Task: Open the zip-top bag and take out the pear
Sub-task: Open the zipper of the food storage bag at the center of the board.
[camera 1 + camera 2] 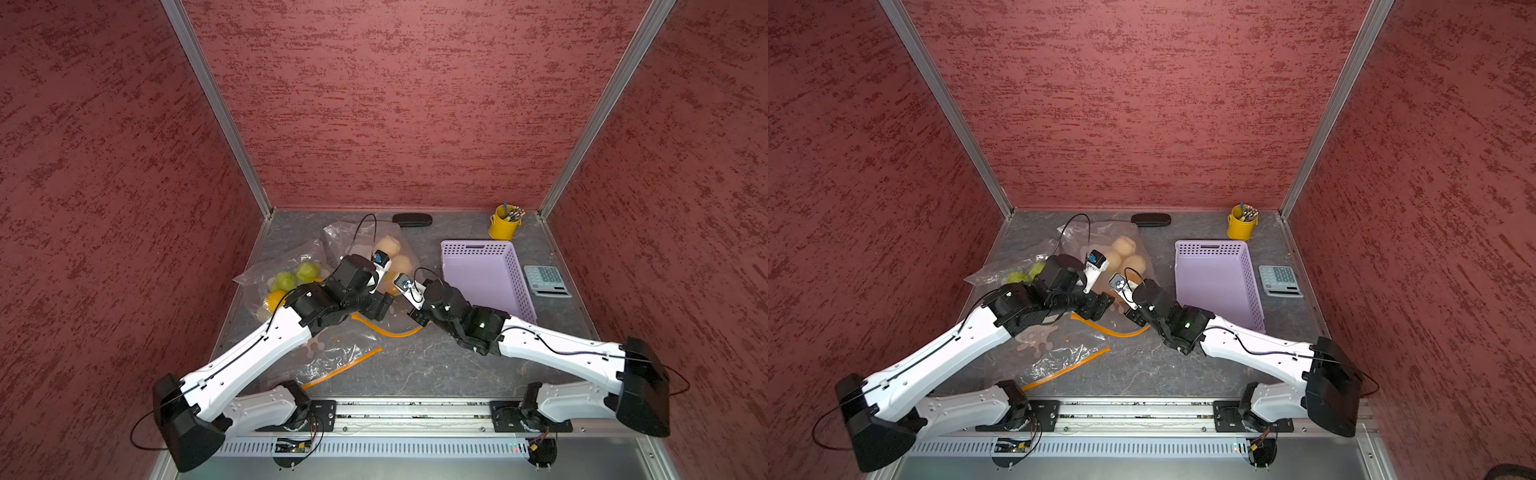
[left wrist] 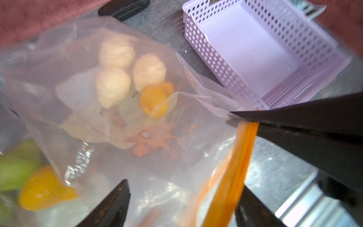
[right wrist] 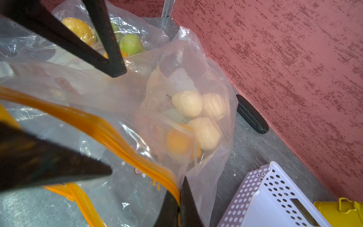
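Note:
A clear zip-top bag [image 1: 365, 245] with an orange zip strip [image 3: 110, 129] lies at the middle back of the table. Inside it are three pale pears [image 2: 113, 86] [image 3: 187, 103] and an orange fruit [image 2: 156, 99]. My right gripper [image 3: 179, 196] is shut on one end of the zip strip, holding the bag's mouth up. My left gripper [image 2: 184, 186] is open, its fingers astride the bag's mouth; the strip [image 2: 235, 167] runs close to one finger [image 2: 253, 208]. In both top views the two grippers [image 1: 384, 305] [image 1: 1133, 316] meet at the near end of the bag.
A second bag [image 1: 291, 274] with green fruits and an orange lies at the left, its flat mouth end near the front. A purple basket [image 1: 488, 278], a calculator [image 1: 546, 280], a yellow bucket [image 1: 503, 224] and a black case [image 1: 412, 219] stand to the right and back.

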Action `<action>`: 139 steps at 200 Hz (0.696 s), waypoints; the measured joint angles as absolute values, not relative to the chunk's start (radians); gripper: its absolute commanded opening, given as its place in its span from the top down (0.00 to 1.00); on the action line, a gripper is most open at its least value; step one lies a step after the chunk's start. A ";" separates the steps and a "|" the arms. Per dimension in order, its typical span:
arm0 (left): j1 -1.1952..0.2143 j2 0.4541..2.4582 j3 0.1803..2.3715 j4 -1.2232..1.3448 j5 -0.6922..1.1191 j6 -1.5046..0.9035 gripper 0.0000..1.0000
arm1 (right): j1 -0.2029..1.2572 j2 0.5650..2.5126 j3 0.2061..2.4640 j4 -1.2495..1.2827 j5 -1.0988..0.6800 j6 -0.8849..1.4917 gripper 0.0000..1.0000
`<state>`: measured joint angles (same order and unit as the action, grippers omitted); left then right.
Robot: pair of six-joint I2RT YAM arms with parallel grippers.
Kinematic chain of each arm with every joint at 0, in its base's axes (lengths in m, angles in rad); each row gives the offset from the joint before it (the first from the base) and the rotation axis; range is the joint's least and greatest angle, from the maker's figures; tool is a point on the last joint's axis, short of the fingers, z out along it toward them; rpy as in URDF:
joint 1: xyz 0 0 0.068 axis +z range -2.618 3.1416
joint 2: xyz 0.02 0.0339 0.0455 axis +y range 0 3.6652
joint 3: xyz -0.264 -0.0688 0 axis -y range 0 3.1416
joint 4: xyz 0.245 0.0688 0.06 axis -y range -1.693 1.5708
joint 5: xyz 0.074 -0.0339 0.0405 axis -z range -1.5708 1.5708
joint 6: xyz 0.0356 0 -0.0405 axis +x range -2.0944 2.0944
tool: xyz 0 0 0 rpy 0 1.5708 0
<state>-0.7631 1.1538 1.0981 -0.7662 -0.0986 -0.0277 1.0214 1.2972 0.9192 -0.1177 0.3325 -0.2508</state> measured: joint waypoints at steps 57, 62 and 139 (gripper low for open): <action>-0.791 1.174 1.107 -0.794 -0.142 -0.054 0.42 | 0.992 1.240 0.885 -0.117 0.304 -0.199 1.00; -0.797 1.174 1.108 -0.802 -0.148 -0.073 0.40 | 0.991 1.238 0.884 -0.117 0.300 -0.194 1.00; -0.870 1.045 1.107 -0.937 -0.267 -0.298 0.13 | 0.986 1.238 0.884 -0.117 0.276 -0.137 1.00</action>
